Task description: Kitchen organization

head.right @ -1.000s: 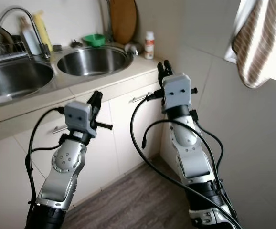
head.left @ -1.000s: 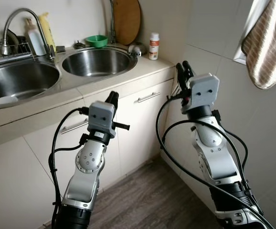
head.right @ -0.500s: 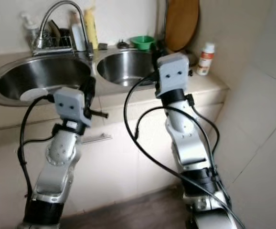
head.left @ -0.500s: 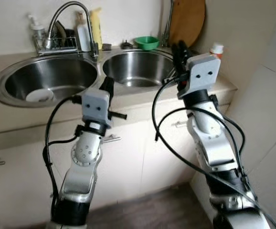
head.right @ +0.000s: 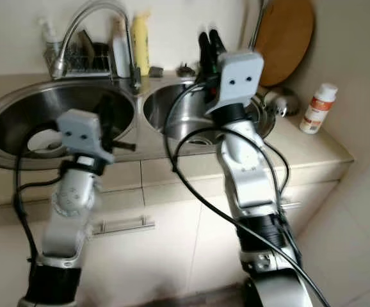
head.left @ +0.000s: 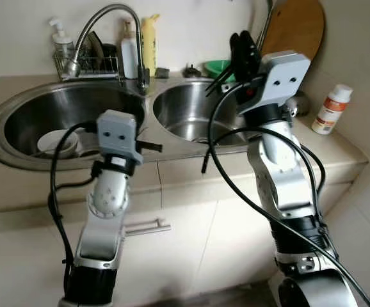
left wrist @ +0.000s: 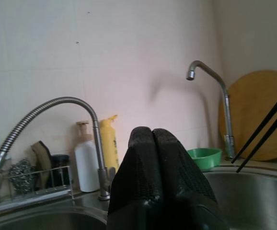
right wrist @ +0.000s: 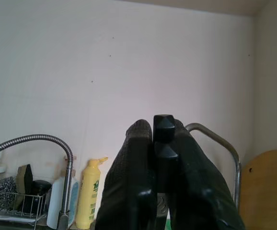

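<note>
A steel double sink is set in the beige counter (head.left: 338, 150). A white dish (head.left: 56, 142) lies in its left basin (head.left: 38, 118); the right basin (head.left: 185, 112) is beside it. My right gripper (head.left: 241, 46) is raised over the right basin, fingers shut on a pair of black chopsticks, as the right wrist view (right wrist: 154, 132) also shows. My left gripper (left wrist: 153, 138) is lower, at the counter's front edge by the left basin, fingers pressed shut and holding nothing. A green bowl (head.left: 216, 66) sits behind the right basin.
A round wooden board (head.left: 297, 29) leans in the corner. A white bottle with an orange label (head.left: 331, 109) stands at the counter's right end. Yellow and white bottles (head.left: 148, 51) and a wire rack (head.left: 86, 64) line the wall. Cabinet doors with a handle (head.left: 143, 227) are below.
The camera has swung left to face the sink squarely. Both arms have risen; the right gripper now stands over the right basin. Both stay shut.
</note>
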`<state>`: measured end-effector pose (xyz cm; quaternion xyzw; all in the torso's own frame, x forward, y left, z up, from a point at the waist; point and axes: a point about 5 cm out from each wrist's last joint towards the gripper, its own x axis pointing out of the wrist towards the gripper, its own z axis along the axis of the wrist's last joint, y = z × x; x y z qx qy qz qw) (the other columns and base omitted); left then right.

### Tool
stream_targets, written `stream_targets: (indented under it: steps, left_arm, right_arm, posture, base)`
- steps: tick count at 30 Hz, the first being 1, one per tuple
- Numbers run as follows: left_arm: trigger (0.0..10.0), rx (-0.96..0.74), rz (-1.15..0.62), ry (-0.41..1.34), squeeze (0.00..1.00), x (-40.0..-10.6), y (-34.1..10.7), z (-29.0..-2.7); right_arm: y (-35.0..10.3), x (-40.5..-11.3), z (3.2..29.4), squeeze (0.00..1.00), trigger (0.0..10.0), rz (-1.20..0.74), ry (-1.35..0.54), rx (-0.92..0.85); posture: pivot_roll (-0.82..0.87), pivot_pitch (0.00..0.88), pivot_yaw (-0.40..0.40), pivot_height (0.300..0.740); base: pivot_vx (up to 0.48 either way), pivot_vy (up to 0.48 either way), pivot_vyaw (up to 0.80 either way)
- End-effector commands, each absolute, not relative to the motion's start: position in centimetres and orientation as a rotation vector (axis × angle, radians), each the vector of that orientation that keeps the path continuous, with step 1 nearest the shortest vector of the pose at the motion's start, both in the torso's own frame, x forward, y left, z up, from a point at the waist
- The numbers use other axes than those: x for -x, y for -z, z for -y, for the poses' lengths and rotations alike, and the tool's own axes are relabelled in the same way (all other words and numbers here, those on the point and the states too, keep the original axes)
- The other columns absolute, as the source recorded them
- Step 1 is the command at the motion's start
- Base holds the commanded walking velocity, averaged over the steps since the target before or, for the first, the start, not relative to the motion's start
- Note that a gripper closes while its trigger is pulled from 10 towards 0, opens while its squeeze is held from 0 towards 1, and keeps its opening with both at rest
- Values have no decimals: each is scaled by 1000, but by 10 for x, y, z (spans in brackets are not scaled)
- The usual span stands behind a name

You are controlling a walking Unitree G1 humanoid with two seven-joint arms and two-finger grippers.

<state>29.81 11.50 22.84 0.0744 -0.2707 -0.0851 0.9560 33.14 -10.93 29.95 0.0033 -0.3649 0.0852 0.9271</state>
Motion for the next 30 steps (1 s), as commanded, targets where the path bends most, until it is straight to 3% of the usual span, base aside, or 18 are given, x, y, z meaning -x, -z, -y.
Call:
stream_targets:
  steps: [1, 4, 12, 16, 19, 21, 30]
  left_arm:
    - [10000, -164, 572, 137, 0, -297, -235, -124]
    - [10000, -165, 573, 137, 0, -296, -236, -125]
    - [10000, -185, 541, 142, 0, -298, -232, -122]
    - [10000, -188, 506, 144, 0, -298, -226, -120]
    - [10000, -187, 506, 144, 0, -298, -226, -120]
    - [10000, -188, 504, 140, 0, -297, -226, -122]
    - [10000, -192, 487, 138, 0, -297, -224, -121]
  right_arm:
    - [-305, -328, 95, 0, 10000, 768, -225, -11]
    - [-303, -330, 94, 0, 10000, 750, -227, -28]
    - [-287, -344, 101, 0, 10000, 631, -177, -27]
    - [-260, -368, 129, 0, 10000, 421, 3, 30]
    - [-258, -370, 135, 0, 10000, 403, 31, 12]
    - [-252, -375, 153, 0, 10000, 343, 127, 5]
    - [-203, -383, 159, 0, 10000, 34, 121, 21]
  posture:
    - [130, 0, -40, 740]
    - [136, 0, -42, 740]
    - [136, 0, -45, 740]
    - [143, 0, -49, 740]
    - [145, 0, -50, 740]
    - [146, 0, -50, 740]
    - [145, 0, -48, 740]
  base:
    - [480, 0, 800]
    - [415, 0, 800]
    - [165, 0, 0]
    - [0, 0, 0]
    - [0, 0, 0]
    - [0, 0, 0]
    - [0, 0, 0]
